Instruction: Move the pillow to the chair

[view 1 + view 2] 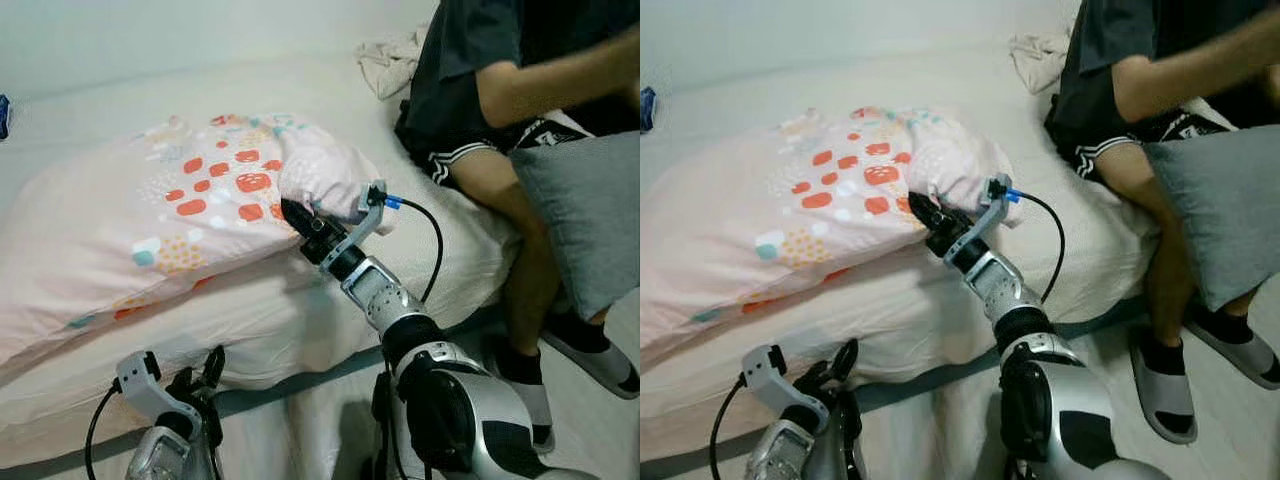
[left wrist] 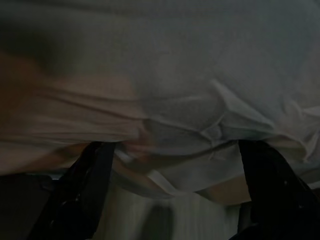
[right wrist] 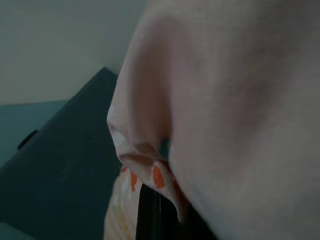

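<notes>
My right gripper pinches a pillow that lies on the bed, not yet moved.

The wide bed wears a smooth cream sheet; along its front edge lies the plump pale-pink fabric pillow with orange blotches, its corner bunched in my clamped right fingers. My left gripper hangs below the edge, fingers spread, grasping nothing.

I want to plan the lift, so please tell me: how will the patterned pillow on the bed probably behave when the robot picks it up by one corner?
The pillow looks soft and puffy, so it will probably sag. The right gripper bunches only its corner fabric, so the cover may stretch or slip. It is large, likely light, but may drag on the bed.
</notes>
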Available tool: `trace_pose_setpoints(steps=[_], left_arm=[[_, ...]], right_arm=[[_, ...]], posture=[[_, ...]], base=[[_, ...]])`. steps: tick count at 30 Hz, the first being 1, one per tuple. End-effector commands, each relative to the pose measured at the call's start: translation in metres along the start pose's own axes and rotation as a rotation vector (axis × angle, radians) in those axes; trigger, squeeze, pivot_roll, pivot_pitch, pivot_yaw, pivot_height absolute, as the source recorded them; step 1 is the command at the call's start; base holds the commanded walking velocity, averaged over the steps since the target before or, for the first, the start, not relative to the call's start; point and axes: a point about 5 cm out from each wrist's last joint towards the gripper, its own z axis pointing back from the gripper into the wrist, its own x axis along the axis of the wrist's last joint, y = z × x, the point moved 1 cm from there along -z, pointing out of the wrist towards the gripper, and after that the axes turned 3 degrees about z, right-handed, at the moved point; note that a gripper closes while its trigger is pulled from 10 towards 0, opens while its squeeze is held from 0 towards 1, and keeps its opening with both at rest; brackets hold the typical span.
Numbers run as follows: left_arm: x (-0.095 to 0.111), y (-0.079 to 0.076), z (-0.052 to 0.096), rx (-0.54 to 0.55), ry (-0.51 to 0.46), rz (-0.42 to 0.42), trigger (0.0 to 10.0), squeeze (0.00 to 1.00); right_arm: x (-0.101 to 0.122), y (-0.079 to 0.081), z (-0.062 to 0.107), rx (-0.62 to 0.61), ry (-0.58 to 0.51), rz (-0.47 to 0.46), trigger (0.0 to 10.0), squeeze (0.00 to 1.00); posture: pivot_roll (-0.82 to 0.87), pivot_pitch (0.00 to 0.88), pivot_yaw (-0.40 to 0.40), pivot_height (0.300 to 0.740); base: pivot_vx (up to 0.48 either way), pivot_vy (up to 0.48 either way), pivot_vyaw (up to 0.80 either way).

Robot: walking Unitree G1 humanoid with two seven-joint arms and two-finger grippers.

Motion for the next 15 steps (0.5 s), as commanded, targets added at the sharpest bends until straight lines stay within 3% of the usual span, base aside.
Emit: trace_pose_setpoints(steps=[1,9,15], left_arm=[[0.017,0.003,-0.004,0.023,-0.072,-0.02,10.0,0.0],[0.016,0.018,-0.001,0.133,-0.047,-0.039,10.0,0.0],[0.018,0.02,0.0,0.141,-0.066,-0.033,10.0,0.0]], right_arm=[[0.006,0.01,-0.008,0.068,-0.004,0.014,0.0,0.0],[0.02,0.017,-0.013,0.121,-0.069,-0.014,0.0,0.0],[0.024,0.026,-0.015,0.195,-0.088,-0.032,0.0,0.0]], posture=[[0.03,0.068,-0.047,0.548],[0.03,0.056,-0.054,0.586],[0.03,0.058,-0.062,0.609]], base=[[0.0,0.0,0.0],[0.0,0.0,0.0],[0.0,0.0,0.0]])
